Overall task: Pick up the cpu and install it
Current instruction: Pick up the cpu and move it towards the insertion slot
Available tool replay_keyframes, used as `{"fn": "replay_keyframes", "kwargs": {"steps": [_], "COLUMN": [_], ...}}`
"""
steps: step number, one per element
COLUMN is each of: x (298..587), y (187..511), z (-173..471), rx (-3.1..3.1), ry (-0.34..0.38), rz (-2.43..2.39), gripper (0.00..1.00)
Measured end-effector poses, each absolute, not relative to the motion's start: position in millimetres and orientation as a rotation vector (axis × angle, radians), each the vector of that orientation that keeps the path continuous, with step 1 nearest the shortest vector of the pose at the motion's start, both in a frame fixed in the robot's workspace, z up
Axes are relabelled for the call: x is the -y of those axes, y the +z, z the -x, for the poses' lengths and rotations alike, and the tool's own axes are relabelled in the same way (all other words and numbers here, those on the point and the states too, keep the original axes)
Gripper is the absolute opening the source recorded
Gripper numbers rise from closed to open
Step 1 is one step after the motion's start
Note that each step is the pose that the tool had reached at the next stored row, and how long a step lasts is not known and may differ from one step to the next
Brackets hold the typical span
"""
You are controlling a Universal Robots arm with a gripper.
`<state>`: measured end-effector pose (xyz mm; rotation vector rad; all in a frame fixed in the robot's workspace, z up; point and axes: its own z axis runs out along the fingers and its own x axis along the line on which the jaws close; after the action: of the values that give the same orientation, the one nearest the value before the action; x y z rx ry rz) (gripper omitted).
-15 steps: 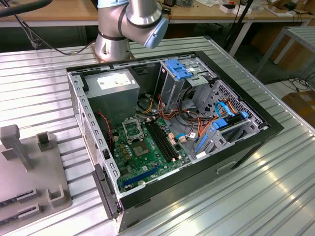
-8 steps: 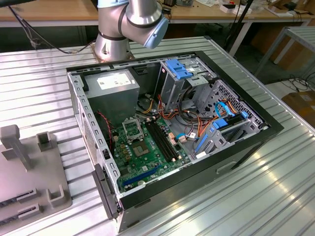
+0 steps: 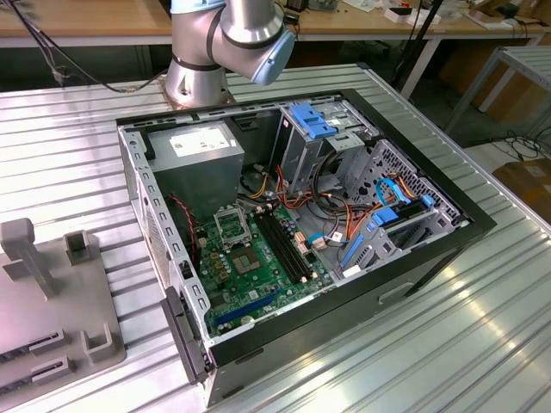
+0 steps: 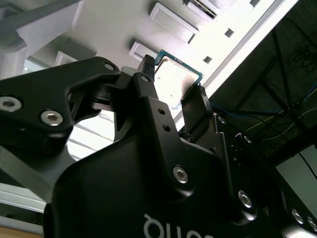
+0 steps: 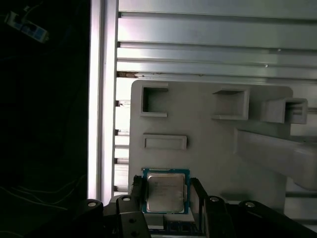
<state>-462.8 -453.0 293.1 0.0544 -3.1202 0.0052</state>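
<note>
Grey moulded plastic holder plate point(image 3: 52, 327) lies closest in the exterior view, at that view's left on the ribbed silver metal table point(image 3: 448, 344). Beside it, toward the exterior view's right, sits an open black computer case point(image 3: 430, 267) with a green motherboard point(image 3: 258, 275) and a grey power-supply box point(image 3: 194, 155) inside; the silver and blue robot arm point(image 3: 232, 34) rises behind the case.

In the second wrist view the black end effector point(image 4: 173, 75) pinches a small flat square cpu with a silver-grey metal top point(image 4: 177, 82) between its 2 fingers point(image 4: 148, 94).

In the first wrist view the cpu point(image 5: 165, 193) sits gripped on 2 opposite edges by the end effector point(image 5: 166, 182), over the holder plate point(image 5: 208, 148) near its edge, beside 1 shallow rectangular pocket point(image 5: 165, 142).
</note>
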Motion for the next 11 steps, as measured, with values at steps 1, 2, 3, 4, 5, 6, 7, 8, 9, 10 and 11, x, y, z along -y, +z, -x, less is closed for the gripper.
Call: {"fn": "replay_keyframes", "kwargs": {"steps": [1,2,3,4,5,6,7,8,9,10,11], "x": [453.0,453.0,453.0,453.0,453.0,453.0,453.0,453.0,453.0,453.0,453.0], "y": [294.3,294.9,295.7,296.4,297.2,297.9,298.7,299.4,300.4,301.1,301.9], "z": [462.8,462.8,462.7,462.7,462.7,462.6,462.6,462.6,462.6,462.5,462.5], "rx": [3.119,3.119,3.119,3.118,3.118,3.117,3.117,3.116,3.116,3.115,3.115], "ry": [0.005,0.005,0.005,0.005,0.005,0.005,0.005,0.005,0.005,0.005,0.005], "rz": [-0.054,-0.054,-0.054,-0.054,-0.054,-0.054,-0.054,-0.054,-0.054,-0.054,-0.054], "gripper": [0.47,0.47,0.47,0.47,0.47,0.47,0.47,0.47,0.47,0.47,0.47]}}
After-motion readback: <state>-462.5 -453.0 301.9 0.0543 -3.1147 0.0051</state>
